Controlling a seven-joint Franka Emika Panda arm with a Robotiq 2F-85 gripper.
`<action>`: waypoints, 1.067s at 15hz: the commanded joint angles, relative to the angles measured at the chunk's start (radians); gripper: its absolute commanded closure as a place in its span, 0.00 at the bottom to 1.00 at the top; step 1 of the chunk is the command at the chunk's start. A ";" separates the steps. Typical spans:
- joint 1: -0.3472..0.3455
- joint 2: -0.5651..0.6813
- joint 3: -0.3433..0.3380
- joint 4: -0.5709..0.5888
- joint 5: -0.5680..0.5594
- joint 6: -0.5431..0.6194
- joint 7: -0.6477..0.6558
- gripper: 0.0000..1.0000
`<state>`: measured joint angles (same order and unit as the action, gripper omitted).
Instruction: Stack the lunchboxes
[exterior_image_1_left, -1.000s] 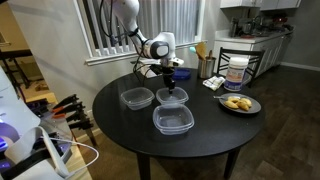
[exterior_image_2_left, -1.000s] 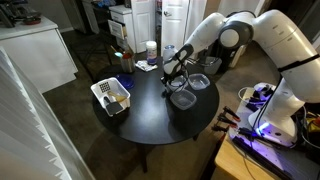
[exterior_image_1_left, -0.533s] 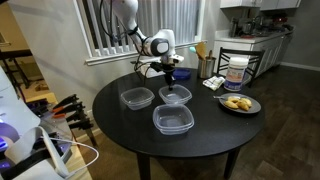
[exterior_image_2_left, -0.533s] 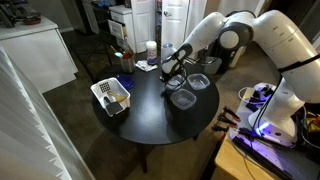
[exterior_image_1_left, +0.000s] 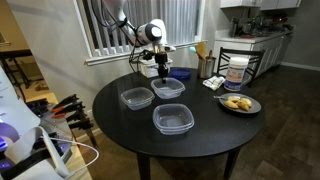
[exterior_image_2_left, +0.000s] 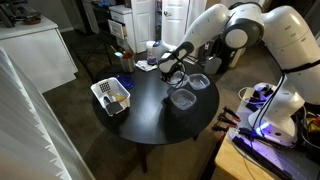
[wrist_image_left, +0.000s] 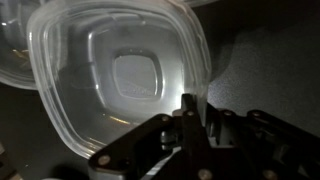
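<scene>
Three clear lunchboxes are on the round black table (exterior_image_1_left: 120, 125). One lunchbox (exterior_image_1_left: 136, 97) sits at the left and another (exterior_image_1_left: 172, 120) sits nearer the front, also seen in an exterior view (exterior_image_2_left: 183, 99). My gripper (exterior_image_1_left: 160, 70) is shut on the rim of the third lunchbox (exterior_image_1_left: 168, 88) and holds it tilted just above the table, behind the others. In the wrist view the fingers (wrist_image_left: 188, 108) pinch the held lunchbox's (wrist_image_left: 115, 75) rim, and a second lunchbox (wrist_image_left: 15, 40) shows at the left edge.
A plate of food (exterior_image_1_left: 238, 103) and a white jar (exterior_image_1_left: 237, 70) stand on the table's side. A small blue bowl (exterior_image_1_left: 181, 73) lies behind the gripper. A white slatted basket (exterior_image_2_left: 111, 96) sits at the opposite edge.
My gripper has lifted the held lunchbox and carried it a little toward the back and toward the left lunchbox. The other two lunchboxes have not moved.
</scene>
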<state>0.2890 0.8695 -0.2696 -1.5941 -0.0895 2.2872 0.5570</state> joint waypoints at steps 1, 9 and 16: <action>0.084 -0.119 -0.033 -0.079 -0.147 -0.166 0.081 0.99; 0.089 -0.181 0.162 -0.127 -0.167 -0.227 0.087 0.99; 0.081 -0.154 0.273 -0.161 -0.115 -0.354 0.047 0.99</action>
<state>0.3862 0.7327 -0.0277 -1.7212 -0.2328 1.9689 0.6269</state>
